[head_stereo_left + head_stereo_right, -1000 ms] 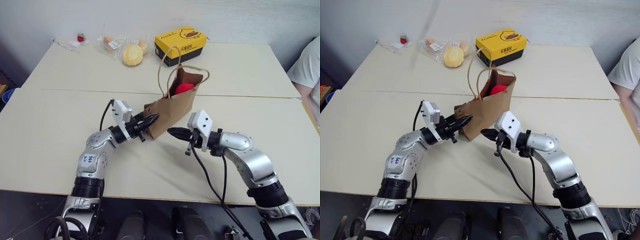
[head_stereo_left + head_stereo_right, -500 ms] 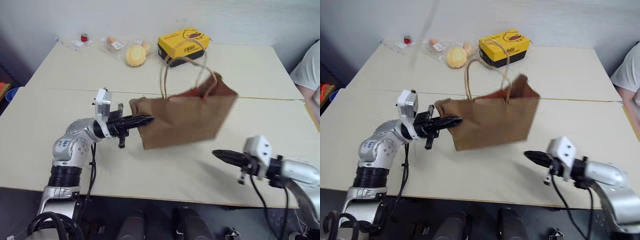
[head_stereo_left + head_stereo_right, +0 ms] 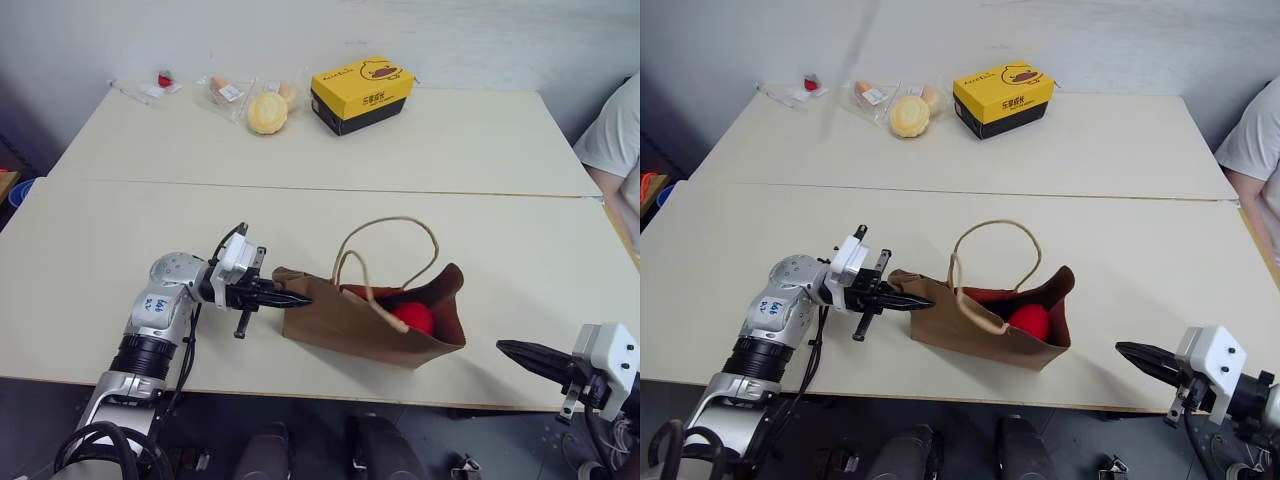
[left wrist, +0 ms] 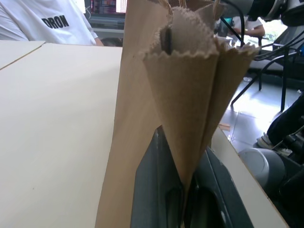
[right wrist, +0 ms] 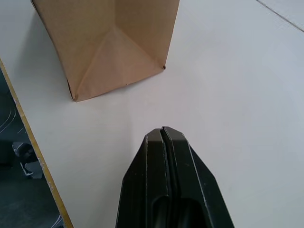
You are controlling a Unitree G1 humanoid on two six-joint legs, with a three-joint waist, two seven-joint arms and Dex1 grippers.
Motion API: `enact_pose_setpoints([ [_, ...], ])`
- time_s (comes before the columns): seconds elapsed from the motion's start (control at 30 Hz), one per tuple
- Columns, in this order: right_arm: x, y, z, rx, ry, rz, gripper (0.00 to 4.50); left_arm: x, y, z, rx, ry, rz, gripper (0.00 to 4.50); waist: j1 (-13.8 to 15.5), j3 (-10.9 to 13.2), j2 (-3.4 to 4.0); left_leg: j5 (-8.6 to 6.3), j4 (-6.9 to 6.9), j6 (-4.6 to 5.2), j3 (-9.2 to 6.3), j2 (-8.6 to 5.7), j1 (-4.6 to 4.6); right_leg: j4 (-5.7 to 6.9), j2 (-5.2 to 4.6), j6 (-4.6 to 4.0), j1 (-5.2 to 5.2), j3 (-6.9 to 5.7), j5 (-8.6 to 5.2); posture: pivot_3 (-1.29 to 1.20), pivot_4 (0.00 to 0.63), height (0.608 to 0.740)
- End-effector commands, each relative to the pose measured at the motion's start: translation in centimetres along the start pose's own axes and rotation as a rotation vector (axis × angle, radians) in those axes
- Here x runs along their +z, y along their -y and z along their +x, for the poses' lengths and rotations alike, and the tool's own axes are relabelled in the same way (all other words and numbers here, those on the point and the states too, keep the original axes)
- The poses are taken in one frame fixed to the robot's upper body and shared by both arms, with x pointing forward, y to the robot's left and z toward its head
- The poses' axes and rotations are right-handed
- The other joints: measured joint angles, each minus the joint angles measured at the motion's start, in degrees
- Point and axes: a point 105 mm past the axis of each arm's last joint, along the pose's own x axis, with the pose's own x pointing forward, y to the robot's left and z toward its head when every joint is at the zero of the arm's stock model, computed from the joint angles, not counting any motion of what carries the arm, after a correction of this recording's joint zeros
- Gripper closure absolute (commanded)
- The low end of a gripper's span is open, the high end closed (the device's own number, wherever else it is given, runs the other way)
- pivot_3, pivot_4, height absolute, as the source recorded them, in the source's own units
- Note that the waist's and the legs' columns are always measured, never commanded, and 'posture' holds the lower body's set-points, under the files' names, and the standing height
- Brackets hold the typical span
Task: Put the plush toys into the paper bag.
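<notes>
Brown kraft paper bag w/ two tan cord handles (image 3: 370,325) stands upright on the pale bench (image 3: 120,230), near the front edge, mouth facing up. Left claw (image 3: 292,298) is clamped on the bag's end fold; left wrist view shows paper pinched between both fingers. Plain red rounded plush toy (image 3: 413,317) sits inside, just within the mouth. Can't see the orange toy; may be deeper in the bag, can't tell. Right claw (image 3: 527,355) has fingers pressed together, empty, well apart from the bag over the bench's front right corner.

Step, as I judge: packing looks about done, bag being handled or set down. Next move prob. calls for freeing the fold w/o spilling the red toy.
</notes>
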Motion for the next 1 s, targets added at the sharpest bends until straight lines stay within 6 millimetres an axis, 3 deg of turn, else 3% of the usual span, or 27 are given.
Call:
enact_pose_setpoints([
  [0.03, 1.1, 0.6, -0.4, -0.039, 0.052, -0.057, 4.50, 0.3, -0.2, -0.3, 0.025, -0.034, -0.029, 4.47, -0.02, -0.01, 0.03, 0.00, 0.00, 0.00, 0.00, 0.00, 0.00, 0.01, -0.01, 0.00, 0.00, 0.01, 0.00, 0.00, 0.150, 0.740],
  [0.3, 1.1, 0.8, -0.2, -0.033, 0.059, -0.079, 4.50, 1.5, 0.1, -0.7, 0.099, -0.003, 0.003, 1.95, -0.06, -0.02, 0.03, 0.01, 0.01, -0.02, -0.01, 0.00, -0.01, 0.01, -0.02, 0.00, 0.00, 0.01, 0.00, 0.00, 0.150, 0.740],
  [0.47, 1.8, 1.8, -0.1, -0.081, 0.128, -0.028, 4.50, 1.7, 0.1, -2.4, 0.160, -0.039, 0.009, 0.31, -0.27, -0.02, 0.04, 0.01, 0.02, -0.02, -0.01, 0.00, 0.00, 0.03, -0.02, 0.00, -0.01, 0.01, 0.00, 0.00, 0.150, 0.740],
  [0.5, 2.0, 2.0, 0.0, -0.080, 0.135, -0.022, 4.50, 1.7, 0.2, -2.9, 0.168, -0.051, 0.004, 0.04, -0.29, -0.02, 0.05, 0.02, 0.01, -0.04, -0.01, 0.01, 0.00, 0.04, -0.02, 0.00, -0.02, 0.01, 0.00, 0.00, 0.150, 0.740],
  [0.57, 2.3, 2.2, 0.0, -0.071, 0.138, -0.021, 4.50, 1.6, 0.7, -3.7, 0.171, -0.080, -0.015, 0.04, -0.38, -0.03, 0.06, 0.03, 0.00, -0.05, -0.01, 0.01, 0.00, 0.05, -0.02, 0.00, -0.03, 0.00, 0.00, 0.00, 0.150, 0.740],
  [0.67, 2.5, 2.1, 0.1, -0.040, 0.136, -0.021, 3.90, 1.3, 1.1, -4.9, 0.201, -0.123, -0.002, 0.00, -0.27, -0.03, 0.08, 0.02, -0.01, -0.04, -0.02, 0.02, 0.00, 0.04, -0.02, -0.01, -0.03, 0.00, -0.01, 0.00, 0.150, 0.740],
  [0.83, 3.3, 2.1, -1.1, -0.015, 0.142, -0.106, 2.11, 0.6, 1.4, -9.0, 0.394, -0.247, 0.067, 0.00, -0.25, -0.02, 0.09, 0.00, -0.01, 0.00, -0.02, 0.02, -0.01, 0.01, -0.06, -0.01, -0.03, 0.00, -0.01, 0.00, 0.150, 0.740],
  [1.0, 2.5, 1.3, -2.6, 0.064, 0.111, -0.226, 0.28, -0.7, 3.6, -12.5, 0.508, -0.375, 0.056, 0.00, -0.28, -0.02, 0.09, -0.03, -0.08, 0.04, -0.02, 0.02, 0.02, -0.04, -0.06, -0.02, -0.02, -0.01, -0.01, 0.00, 0.150, 0.740],
])
